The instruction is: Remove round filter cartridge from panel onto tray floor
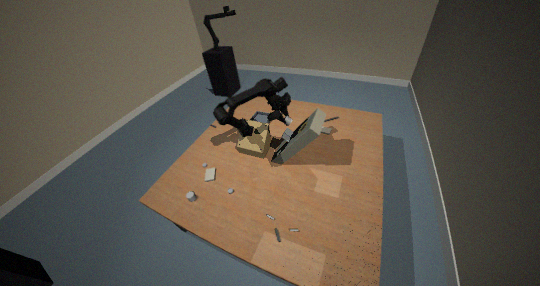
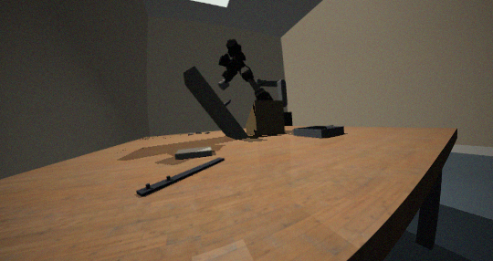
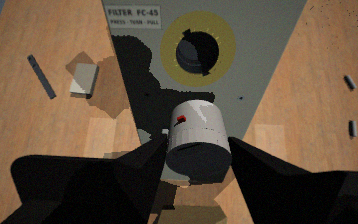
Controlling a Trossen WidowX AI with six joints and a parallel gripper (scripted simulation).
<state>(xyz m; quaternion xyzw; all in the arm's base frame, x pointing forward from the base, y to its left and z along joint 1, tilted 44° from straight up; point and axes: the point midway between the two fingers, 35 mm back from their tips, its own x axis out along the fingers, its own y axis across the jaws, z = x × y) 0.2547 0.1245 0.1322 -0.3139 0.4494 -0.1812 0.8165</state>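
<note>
The cartridge (image 1: 289, 121) (image 2: 223, 84) (image 3: 198, 132) is out of the panel (image 1: 306, 138) (image 2: 210, 99) (image 3: 260, 60), in the air before its sloped face. The gripper (image 1: 287, 118) (image 2: 224, 81) (image 3: 197, 140) is clamped on it, one finger at each side. In the panel, the round hole is open, inside a yellow ring (image 3: 169, 50). The tray (image 1: 261, 117) (image 2: 319, 132) lies on the table (image 1: 360, 157) (image 2: 292, 180) (image 3: 10, 125), apart from the panel; the box (image 1: 252, 147) (image 2: 271, 118) (image 3: 192, 215) stands near the panel's lower end.

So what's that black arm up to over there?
It has a white filter cartridge pinched between its fingers, held clear of the tilted service panel. The panel's round hole, ringed in yellow, is vacant. The cartridge still has to be laid in the tray.
</note>
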